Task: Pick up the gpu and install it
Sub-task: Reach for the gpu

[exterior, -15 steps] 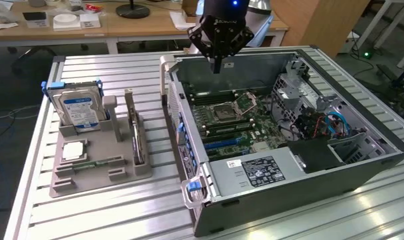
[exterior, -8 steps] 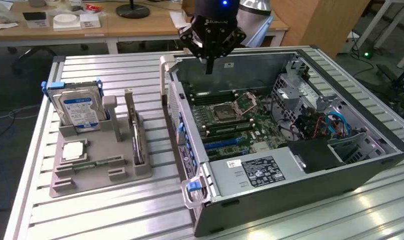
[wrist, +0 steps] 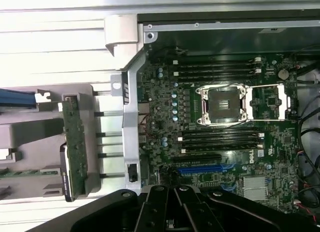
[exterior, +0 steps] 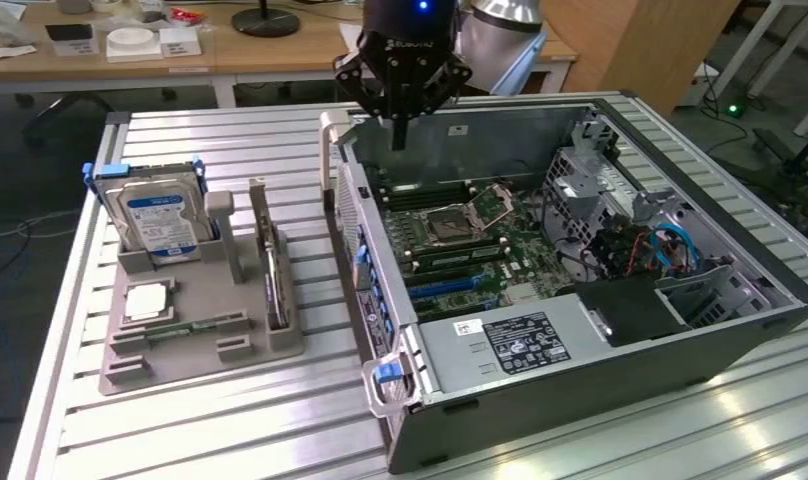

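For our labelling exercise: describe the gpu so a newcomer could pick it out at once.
Find the grey holder tray on the exterior view's left of the open computer case. The gpu stands on edge in it, on the side nearest the case. It is a thin card, unlike the thick blue-labelled hard drive beside it.

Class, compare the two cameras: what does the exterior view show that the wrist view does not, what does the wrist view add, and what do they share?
Exterior view: the power supply with its white label, and wooden desks behind the table.
Wrist view: a round coin cell on the motherboard near the socket.
Both: the gpu standing in the grey tray, the open CPU socket, the blue slot, and the shut gripper, holding nothing.
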Robot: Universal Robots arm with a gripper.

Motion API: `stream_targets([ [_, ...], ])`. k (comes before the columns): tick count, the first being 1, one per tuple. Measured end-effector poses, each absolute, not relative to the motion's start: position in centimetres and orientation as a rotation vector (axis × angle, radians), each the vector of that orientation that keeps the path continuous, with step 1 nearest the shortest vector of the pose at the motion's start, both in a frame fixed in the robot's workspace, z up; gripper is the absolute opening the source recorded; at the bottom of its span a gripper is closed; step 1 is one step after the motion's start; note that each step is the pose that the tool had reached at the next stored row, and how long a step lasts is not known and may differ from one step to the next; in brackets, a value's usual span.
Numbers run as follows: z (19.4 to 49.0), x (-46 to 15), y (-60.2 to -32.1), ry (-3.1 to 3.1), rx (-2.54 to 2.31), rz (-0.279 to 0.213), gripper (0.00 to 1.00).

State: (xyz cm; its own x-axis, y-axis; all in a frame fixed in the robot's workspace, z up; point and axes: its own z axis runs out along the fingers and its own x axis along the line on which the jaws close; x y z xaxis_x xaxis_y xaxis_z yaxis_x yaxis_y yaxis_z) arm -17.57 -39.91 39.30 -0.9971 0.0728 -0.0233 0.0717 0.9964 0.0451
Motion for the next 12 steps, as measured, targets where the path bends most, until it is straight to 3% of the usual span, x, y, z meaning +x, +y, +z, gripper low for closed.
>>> stream_targets([
  [12, 39.3, -20.3, -39.9, 3.114, 0.112, 0.069, 0.1],
])
